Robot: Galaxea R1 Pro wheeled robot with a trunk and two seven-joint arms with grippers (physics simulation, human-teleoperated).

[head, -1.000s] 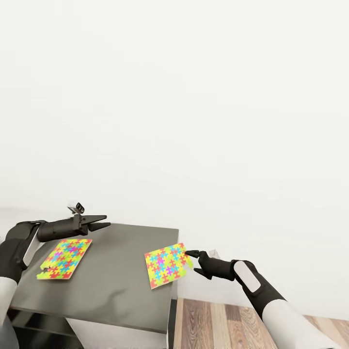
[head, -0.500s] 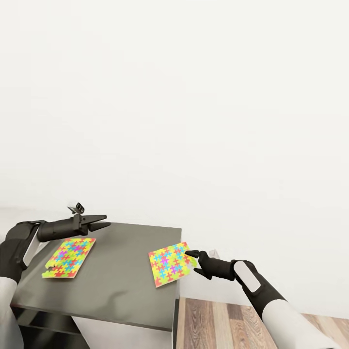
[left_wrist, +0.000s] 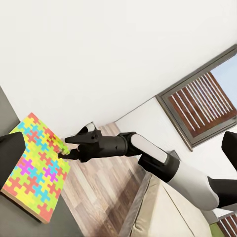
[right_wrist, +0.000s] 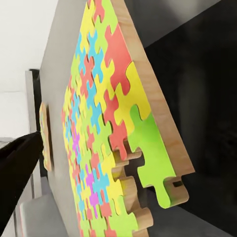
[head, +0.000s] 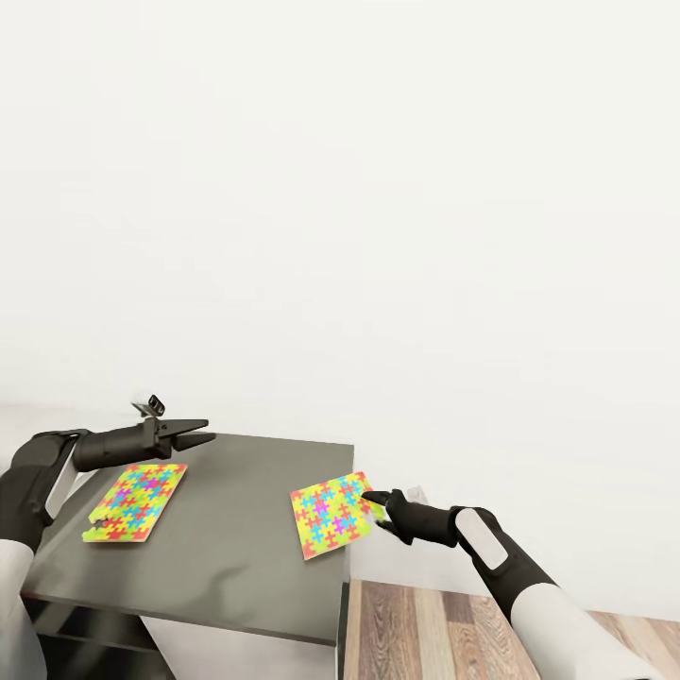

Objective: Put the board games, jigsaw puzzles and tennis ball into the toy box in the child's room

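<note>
Thin, stiff wood-backed jigsaw puzzle square (head: 331, 515) overhangs the dark-grey counter (head: 227, 557); right gripper (head: 375, 501) jaws open at its corner, an easy edge pinch

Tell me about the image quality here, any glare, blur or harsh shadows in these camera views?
Head view: the white wall is nearly blown out; the dark-grey table top shows only a faint soft shadow. Right wrist view: the colourful jigsaw puzzle square is sharp close up, with steep perspective stretching. Left wrist view: somewhat soft, evenly lit, no glare.
</note>
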